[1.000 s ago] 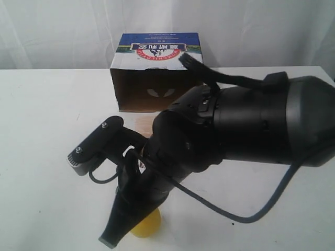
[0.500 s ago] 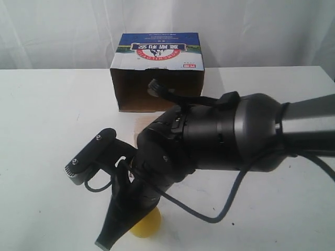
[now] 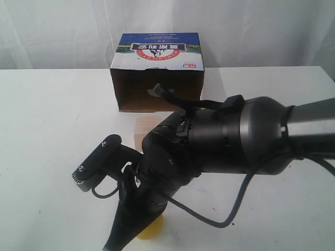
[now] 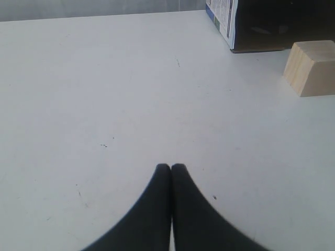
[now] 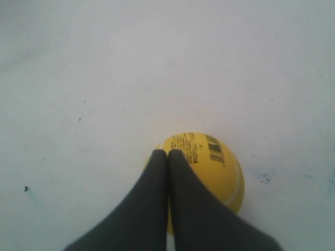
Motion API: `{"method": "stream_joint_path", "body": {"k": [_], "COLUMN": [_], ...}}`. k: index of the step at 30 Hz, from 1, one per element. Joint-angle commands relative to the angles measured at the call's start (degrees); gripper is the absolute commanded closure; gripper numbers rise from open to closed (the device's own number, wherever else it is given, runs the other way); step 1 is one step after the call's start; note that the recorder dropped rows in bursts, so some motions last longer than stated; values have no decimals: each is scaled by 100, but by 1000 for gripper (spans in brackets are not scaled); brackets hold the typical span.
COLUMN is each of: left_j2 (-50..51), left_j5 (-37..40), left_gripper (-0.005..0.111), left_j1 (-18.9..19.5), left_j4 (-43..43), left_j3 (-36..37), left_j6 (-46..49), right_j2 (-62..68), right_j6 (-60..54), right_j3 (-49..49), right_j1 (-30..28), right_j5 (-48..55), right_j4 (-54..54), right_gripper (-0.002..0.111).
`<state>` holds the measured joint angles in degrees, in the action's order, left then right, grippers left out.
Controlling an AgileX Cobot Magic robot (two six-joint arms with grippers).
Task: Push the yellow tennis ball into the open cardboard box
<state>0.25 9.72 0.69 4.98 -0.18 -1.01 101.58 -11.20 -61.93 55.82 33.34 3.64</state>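
The yellow tennis ball (image 5: 217, 164) lies on the white table at the near edge, printed with a black barcode and small text. My right gripper (image 5: 167, 153) is shut and empty, its fingers lying over the ball's side. From outside, the ball (image 3: 152, 228) peeks out beside that gripper (image 3: 111, 246), whose arm reaches across from the right. The open cardboard box (image 3: 157, 73) lies at the back, dark opening facing the ball. My left gripper (image 4: 170, 166) is shut over bare table. Only a corner of the box (image 4: 225, 23) is visible there.
A pale wooden cube (image 4: 313, 68) stands in front of the box's opening; in the exterior view the cube (image 3: 142, 130) is partly hidden behind the right arm. A black cable (image 3: 235, 209) loops under that arm. White curtains hang behind the table.
The right arm has shifted a little to the right and down, uncovering part of the wooden cube. The ball has edged slightly right with the gripper.
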Motion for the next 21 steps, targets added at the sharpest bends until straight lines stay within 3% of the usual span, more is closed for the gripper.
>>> {"method": "stream_joint_path", "body": {"k": [1,21], "left_j2": [-25,-25], "left_j5": [-25,-25], "left_gripper": [107,107], "left_j1": [29,29], "left_j4": [14,14], "left_j3": [18,18], "left_j6": [-21,-21], "right_j2": [21,-329], "right_j6": [121,246], "right_j3": [316,666], "right_j1": [-182,-1209], "right_j5": [353,337], "right_j4": [-260,-798], "right_gripper": [108,108]}}
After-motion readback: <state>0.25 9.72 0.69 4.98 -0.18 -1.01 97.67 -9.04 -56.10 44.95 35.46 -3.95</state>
